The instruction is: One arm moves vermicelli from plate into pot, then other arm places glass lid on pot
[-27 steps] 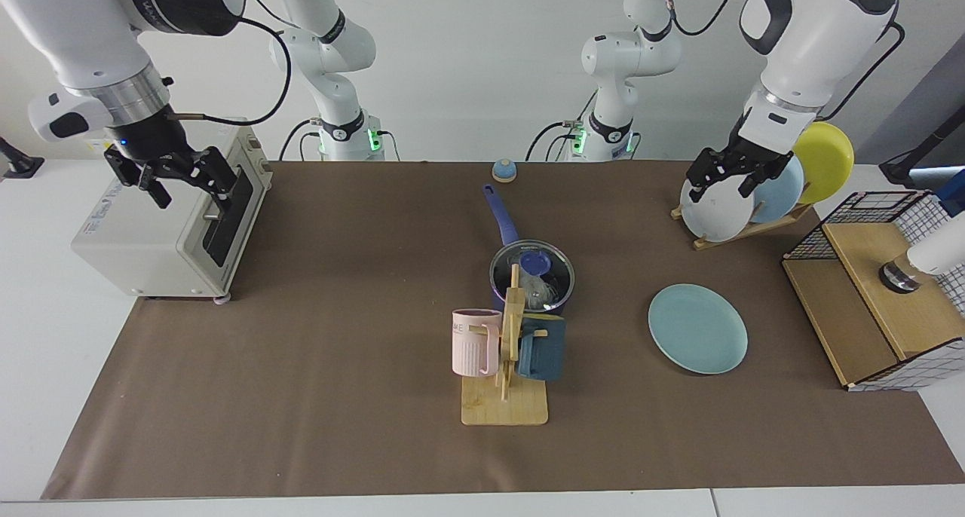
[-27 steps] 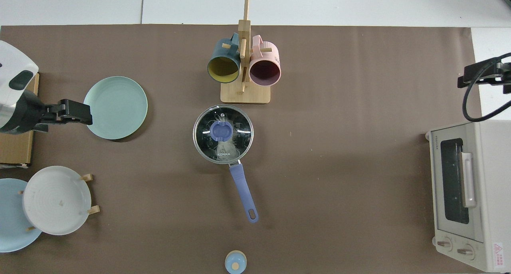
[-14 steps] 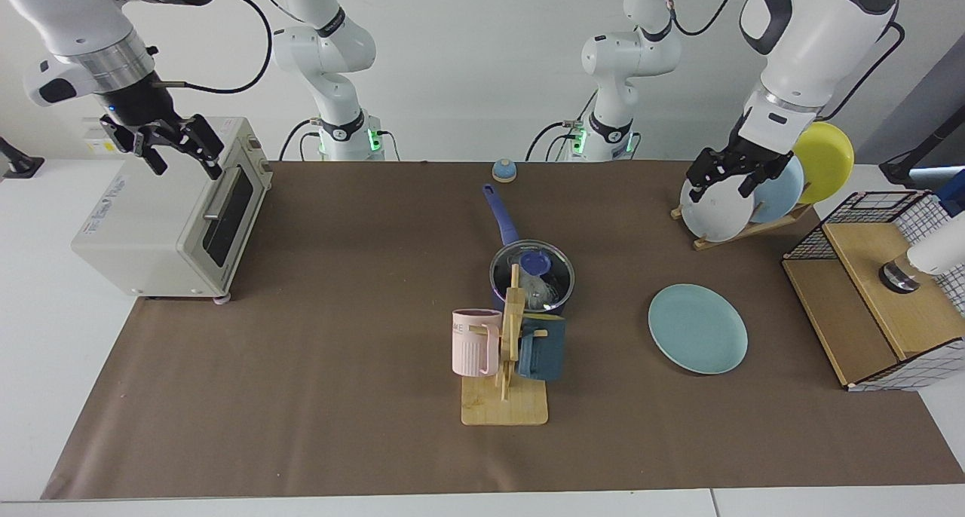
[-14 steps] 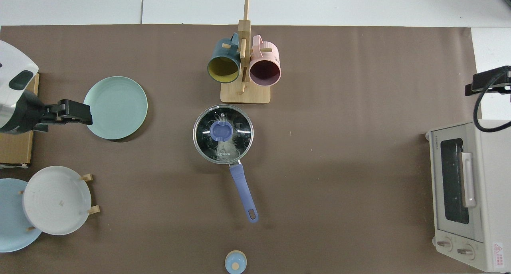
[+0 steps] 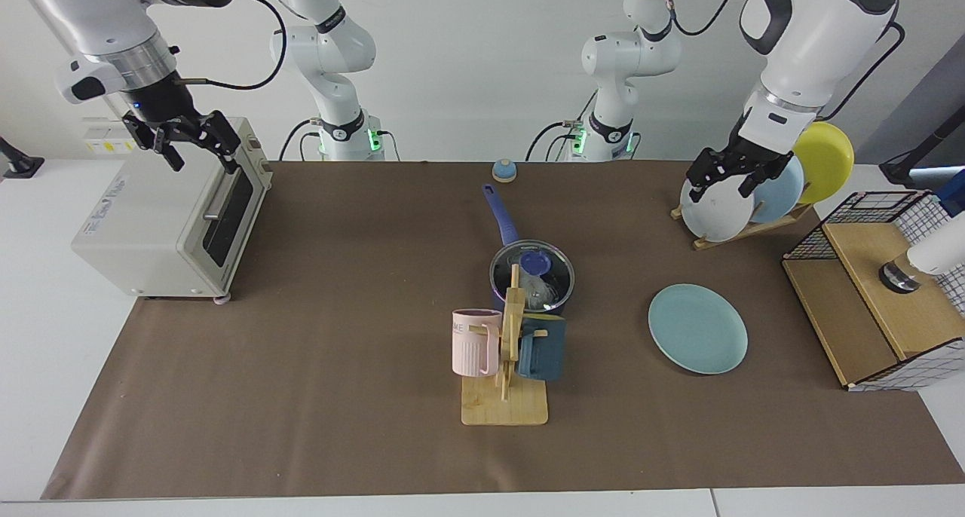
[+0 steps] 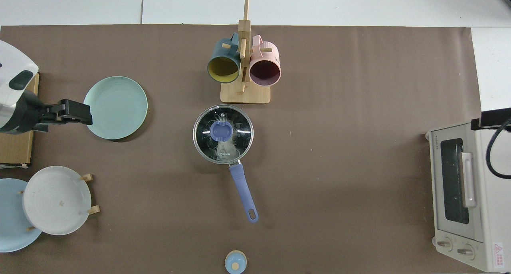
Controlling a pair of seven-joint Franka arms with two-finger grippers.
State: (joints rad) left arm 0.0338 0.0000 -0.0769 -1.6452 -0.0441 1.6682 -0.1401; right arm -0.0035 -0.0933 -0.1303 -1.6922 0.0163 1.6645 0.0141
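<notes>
The toaster oven is the largest item on the table; my right gripper hangs above its top, fingers spread, carrying nothing. My left gripper hangs in front of the plate rack, close to the white plate, fingers likewise spread and empty. In the top view it shows beside the rim of the plate (the teal one), apart from it.

The plate lies flat and bare, well apart from the pot, which stands mid-table just behind the mug stand in the facing view, handle pointing toward my bases. The glass lid sits level on the pot's rim, knob centred. Through the glass, the vermicelli is visible as a pale clump inside the pot.

Judgement: both steps (transfer, then lidding) appear complete; the step in hand is retreat. The next move calls for neither grasp nor contact, only for both arms to stay clear of the oven and the rack.
</notes>
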